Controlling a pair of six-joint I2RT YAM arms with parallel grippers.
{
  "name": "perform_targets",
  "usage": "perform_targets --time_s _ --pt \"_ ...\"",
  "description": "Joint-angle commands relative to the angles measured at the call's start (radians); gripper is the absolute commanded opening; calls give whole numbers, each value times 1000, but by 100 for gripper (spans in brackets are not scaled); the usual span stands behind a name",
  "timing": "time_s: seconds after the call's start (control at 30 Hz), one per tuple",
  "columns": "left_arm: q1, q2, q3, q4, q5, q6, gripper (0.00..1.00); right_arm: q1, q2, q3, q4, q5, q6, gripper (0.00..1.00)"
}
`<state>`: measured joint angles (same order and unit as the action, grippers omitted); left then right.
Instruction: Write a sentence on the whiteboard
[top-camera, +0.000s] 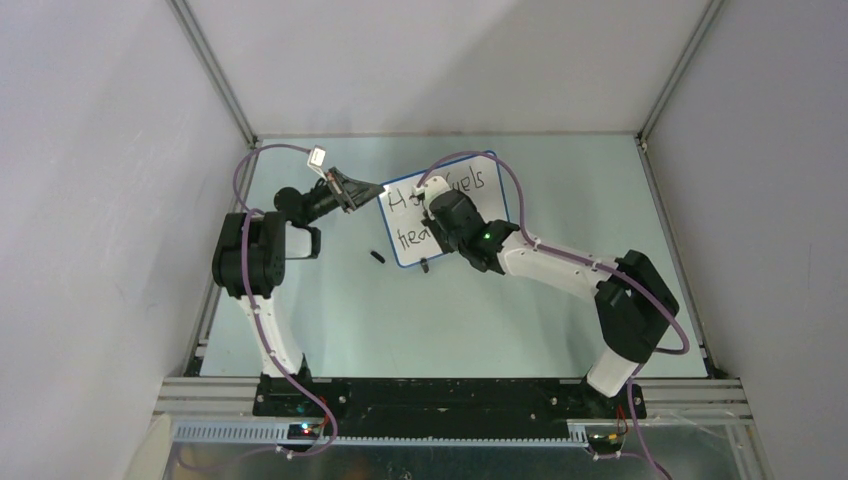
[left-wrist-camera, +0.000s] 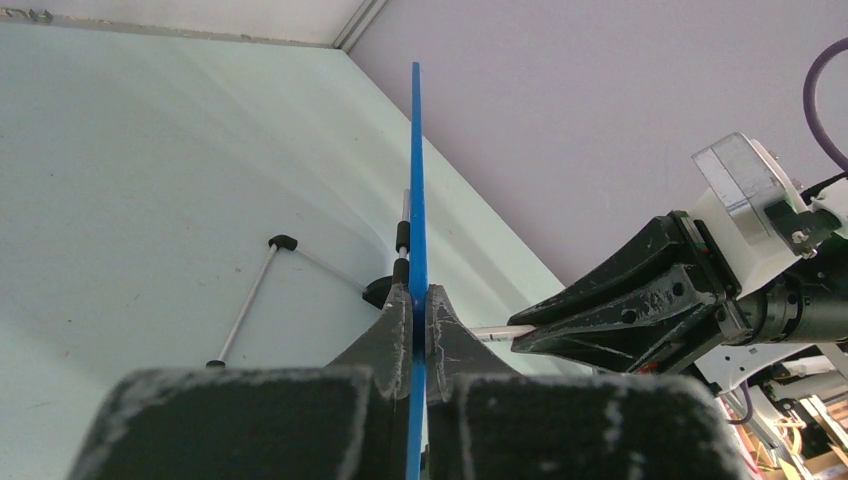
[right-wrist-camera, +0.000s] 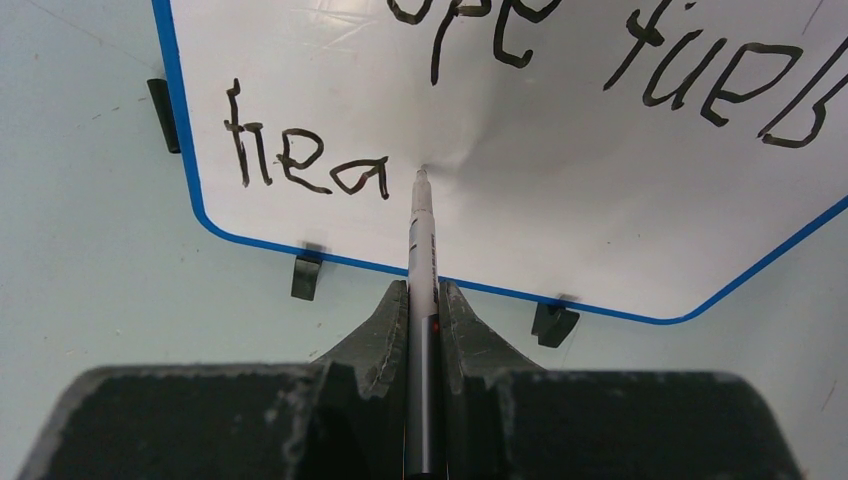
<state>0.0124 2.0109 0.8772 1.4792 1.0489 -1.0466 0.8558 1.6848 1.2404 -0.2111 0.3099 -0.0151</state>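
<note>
My left pincer (left-wrist-camera: 418, 300) pinches the whiteboard (right-wrist-camera: 560, 210) at its blue edge; my right pincer (right-wrist-camera: 423, 295) pinches the marker (right-wrist-camera: 421, 225), its tip touching the board just after "hea" in the sentence (right-wrist-camera: 300, 165).

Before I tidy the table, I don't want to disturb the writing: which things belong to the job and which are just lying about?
In use: whiteboard, its stand, unfinished sentence, marker pen, left gripper, right gripper.
Lying about: nothing.
</note>
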Motion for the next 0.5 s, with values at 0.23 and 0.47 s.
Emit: perform_targets --time_s 0.23,0.47 --pt "-15 0 15 47 31 3 0 -5 23 4 59 -6 -1 0" --pt "-15 -2 14 47 31 2 0 -8 42 27 48 0 -4 0"
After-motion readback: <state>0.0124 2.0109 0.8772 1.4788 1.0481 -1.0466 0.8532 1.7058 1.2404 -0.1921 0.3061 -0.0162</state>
